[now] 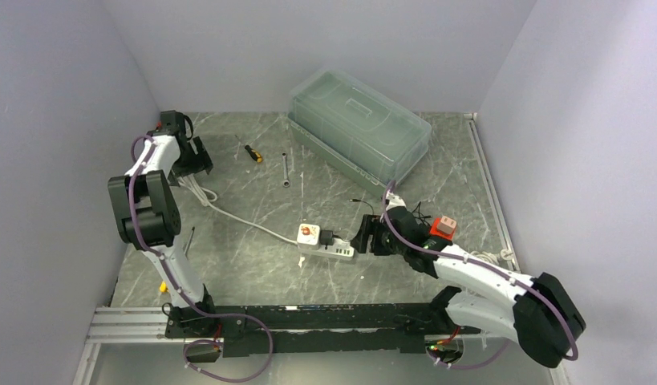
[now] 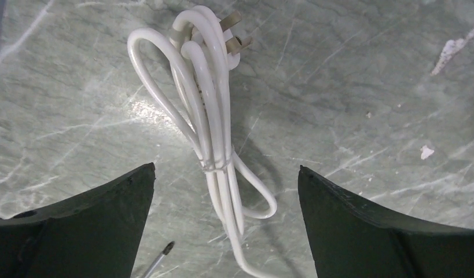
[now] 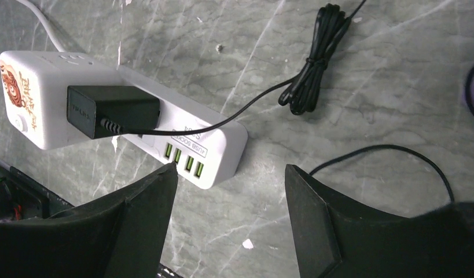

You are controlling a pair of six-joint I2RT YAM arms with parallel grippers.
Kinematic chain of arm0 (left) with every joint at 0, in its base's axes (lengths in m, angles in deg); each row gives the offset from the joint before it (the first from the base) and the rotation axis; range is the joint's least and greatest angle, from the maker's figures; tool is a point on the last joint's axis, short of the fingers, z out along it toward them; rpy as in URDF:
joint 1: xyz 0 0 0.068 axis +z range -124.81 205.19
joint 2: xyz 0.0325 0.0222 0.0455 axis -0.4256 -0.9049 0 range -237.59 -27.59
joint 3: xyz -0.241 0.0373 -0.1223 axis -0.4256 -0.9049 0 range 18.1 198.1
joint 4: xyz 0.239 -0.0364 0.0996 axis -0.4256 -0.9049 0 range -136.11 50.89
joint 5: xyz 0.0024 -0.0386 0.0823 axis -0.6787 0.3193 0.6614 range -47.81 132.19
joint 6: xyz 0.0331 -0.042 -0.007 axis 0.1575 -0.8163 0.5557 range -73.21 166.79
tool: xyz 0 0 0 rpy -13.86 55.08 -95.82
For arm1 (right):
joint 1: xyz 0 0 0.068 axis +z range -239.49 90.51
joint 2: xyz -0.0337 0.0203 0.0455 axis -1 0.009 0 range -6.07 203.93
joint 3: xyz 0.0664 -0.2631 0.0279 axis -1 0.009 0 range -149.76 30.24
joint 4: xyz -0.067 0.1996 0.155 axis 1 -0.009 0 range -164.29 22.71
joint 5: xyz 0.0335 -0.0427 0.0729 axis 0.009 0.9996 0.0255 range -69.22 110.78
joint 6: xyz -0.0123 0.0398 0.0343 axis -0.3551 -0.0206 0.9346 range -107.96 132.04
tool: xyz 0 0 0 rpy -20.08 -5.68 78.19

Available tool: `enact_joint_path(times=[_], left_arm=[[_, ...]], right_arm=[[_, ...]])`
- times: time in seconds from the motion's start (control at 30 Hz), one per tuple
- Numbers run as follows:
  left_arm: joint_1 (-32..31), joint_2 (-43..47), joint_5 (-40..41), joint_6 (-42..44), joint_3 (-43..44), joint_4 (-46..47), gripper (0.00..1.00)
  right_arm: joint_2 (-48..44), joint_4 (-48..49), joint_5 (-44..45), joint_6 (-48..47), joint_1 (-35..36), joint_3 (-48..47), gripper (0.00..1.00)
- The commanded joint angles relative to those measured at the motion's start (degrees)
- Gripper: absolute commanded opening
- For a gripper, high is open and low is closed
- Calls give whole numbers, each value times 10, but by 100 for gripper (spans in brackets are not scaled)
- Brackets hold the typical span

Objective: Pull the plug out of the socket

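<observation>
A white power strip (image 1: 325, 243) lies mid-table; in the right wrist view (image 3: 124, 121) it shows green USB ports. A black adapter plug (image 3: 110, 110) sits in its socket, also seen from above (image 1: 328, 237), with a thin black cable leading to a coiled bundle (image 3: 315, 63). My right gripper (image 3: 230, 174) is open and empty just right of the strip's end (image 1: 365, 238). My left gripper (image 2: 226, 174) is open and empty at the far left (image 1: 198, 156), over the strip's bundled white cord (image 2: 208, 110) with its metal prongs (image 2: 234, 32).
A translucent lidded box (image 1: 358, 124) stands at the back. A screwdriver (image 1: 253, 153) and a small metal tool (image 1: 285, 170) lie behind the strip. A red and white block (image 1: 443, 228) sits by the right arm. A screwdriver tip (image 2: 159, 260) lies near my left fingers.
</observation>
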Motion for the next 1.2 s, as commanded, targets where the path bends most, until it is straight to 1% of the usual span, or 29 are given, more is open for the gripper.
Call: enact_joint_path(times=[0.0,0.13,0.27,0.5,0.57,0.6,0.73,0.93,1.03,1.17], left_arm=[[0,66,-10,-1,15,-17,99],[-9,105,-13,4,4,-29,100],[-45,163,-27,17,-26,-5,100],[-97,232,-80,10,-82,8,100],[-106,240,-80,9,-93,1,100],[-120,245,-80,10,-99,-1,100],[-154,263,-80,18,-129,4,100],[-181,263,-80,19,-148,-11,100],[-185,266,-94,17,-158,-13,100],[-186,279,-87,15,-177,-16,100]], right_arm=[[29,67,-23,8,8,-3,70],[50,107,-30,18,18,4,69],[72,121,-25,27,37,-5,67],[115,129,-1,39,83,-25,57],[126,128,24,42,105,-36,54],[129,130,35,46,119,-41,53],[148,138,73,53,171,-62,51],[215,203,69,46,218,-92,50],[256,231,63,37,242,-121,50],[278,248,92,27,284,-151,49]])
